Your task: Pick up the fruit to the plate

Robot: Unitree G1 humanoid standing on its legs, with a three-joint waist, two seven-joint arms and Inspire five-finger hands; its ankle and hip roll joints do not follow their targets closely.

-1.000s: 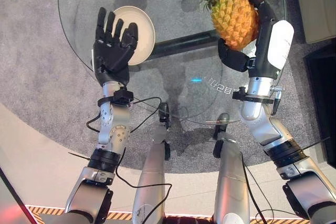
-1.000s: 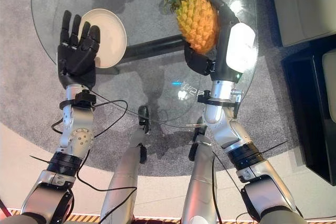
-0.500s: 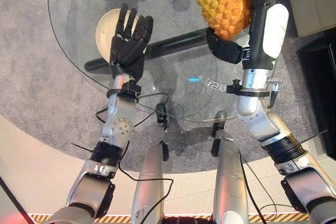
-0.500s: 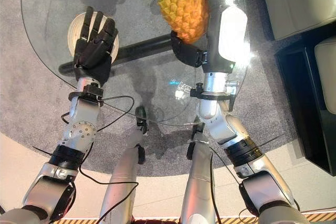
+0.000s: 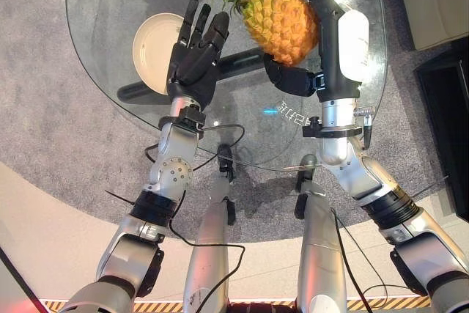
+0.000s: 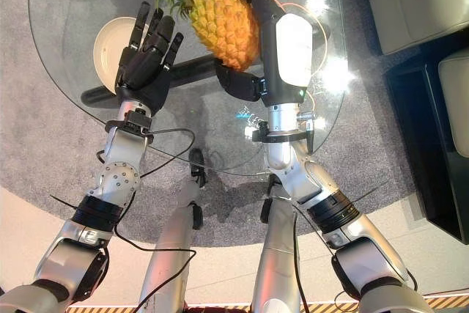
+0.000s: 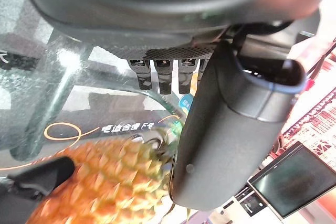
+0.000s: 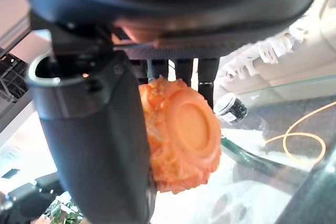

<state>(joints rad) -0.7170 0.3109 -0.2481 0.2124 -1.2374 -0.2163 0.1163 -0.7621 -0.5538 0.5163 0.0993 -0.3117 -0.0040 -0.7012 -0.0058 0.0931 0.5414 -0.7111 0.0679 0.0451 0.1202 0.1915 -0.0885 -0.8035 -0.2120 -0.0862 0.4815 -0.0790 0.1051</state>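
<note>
My right hand point(image 5: 322, 42) held the pineapple point(image 5: 280, 20) in the air above the glass surface point(image 5: 102, 71), fingers and thumb curled round its body — the flat base faced the camera in the right wrist view. The fruit's long axis ran slantwise, with the leafy crown pointing toward my left hand point(image 5: 196, 56) and the far left edge of the surface. The plate point(image 5: 152, 42) lay near that left edge, just beyond my left hand, so the fruit had to go crown-first, leftward across the surface to reach it. My left hand hung flat with fingers straight and spread, holding nothing — it stood between the pineapple and the plate and partly covered the plate's near rim, which I judged could block the way.
</note>
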